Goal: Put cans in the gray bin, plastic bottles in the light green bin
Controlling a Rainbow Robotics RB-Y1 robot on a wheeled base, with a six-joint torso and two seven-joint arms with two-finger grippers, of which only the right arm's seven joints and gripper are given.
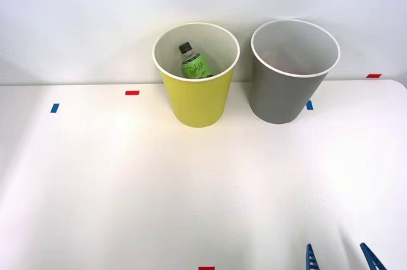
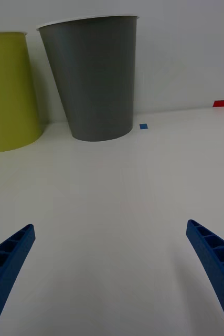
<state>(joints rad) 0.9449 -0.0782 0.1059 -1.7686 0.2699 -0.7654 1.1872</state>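
Right gripper (image 1: pixel 340 258) hovered low over near edge of white desk (image 1: pixel 127 187), jaws spread, empty. Farther back, light green bin (image 1: pixel 196 100) stood beside gray bin (image 1: pixel 289 95), apart. Front view alone showed plastic bottle (image 1: pixel 193 63) inside light green bin; wrist view showed bins' outsides.

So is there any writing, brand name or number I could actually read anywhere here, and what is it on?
Plastic bottle inside the light green bin: dark script on its bright green label, too small to read.
Gray bin: no text on its wall.
Light green bin: no text on its wall.
Red tape marks and blue tape marks on the table: plain color, no writing.
Nothing here can be quoted.
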